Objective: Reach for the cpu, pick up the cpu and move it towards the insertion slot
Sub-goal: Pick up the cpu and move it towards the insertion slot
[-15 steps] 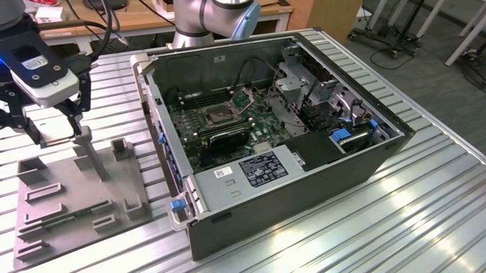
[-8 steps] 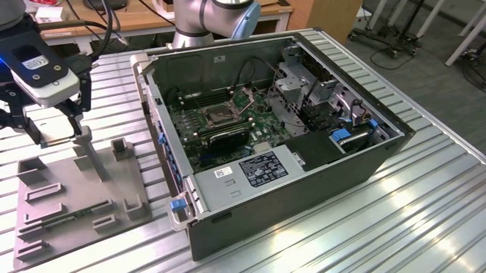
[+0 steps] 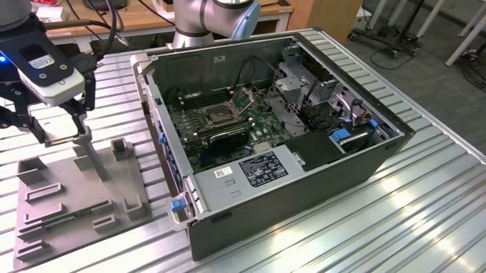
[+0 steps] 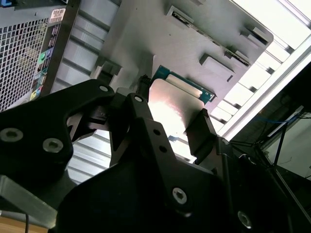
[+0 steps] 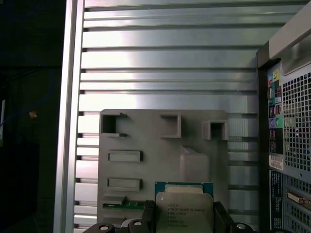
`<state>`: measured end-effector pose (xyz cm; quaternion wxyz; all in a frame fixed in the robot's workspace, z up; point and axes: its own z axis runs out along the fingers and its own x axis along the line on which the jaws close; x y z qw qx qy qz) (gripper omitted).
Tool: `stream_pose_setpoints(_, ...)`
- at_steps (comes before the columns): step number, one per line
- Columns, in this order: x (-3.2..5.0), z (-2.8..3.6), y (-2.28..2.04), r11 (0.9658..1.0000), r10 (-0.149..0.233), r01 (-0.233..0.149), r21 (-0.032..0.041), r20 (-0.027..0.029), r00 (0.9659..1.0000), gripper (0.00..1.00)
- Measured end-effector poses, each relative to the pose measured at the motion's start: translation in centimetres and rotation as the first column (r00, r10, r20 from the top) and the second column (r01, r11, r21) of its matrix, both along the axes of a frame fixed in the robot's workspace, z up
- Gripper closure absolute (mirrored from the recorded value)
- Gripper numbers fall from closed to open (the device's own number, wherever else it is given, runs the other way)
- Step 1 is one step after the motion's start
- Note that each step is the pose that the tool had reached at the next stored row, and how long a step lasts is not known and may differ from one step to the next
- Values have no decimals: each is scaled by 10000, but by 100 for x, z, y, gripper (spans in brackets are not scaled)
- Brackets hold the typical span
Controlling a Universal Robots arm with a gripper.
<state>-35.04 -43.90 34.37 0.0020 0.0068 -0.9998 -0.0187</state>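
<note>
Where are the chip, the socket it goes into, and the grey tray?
chip (image 5: 184,209): first wrist view, on its silvery metal top.
socket (image 3: 215,116): exterior view, on its dark centre.
grey tray (image 5: 155,167): first wrist view, on a bare flat part.

the cpu (image 5: 183,208) has a smooth silvery metal top, glaring bright in the second wrist view, on a green board rim. the gripper (image 4: 171,112) is matt black with steel screws. the holder tray (image 3: 83,193) is matt grey plastic; the table (image 3: 365,227) is ribbed, shiny metal.
</note>
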Motion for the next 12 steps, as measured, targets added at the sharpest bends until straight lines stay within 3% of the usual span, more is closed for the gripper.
stream_pose_setpoints(12,34,32,0,10000,-1,1,1,1,10000,45)
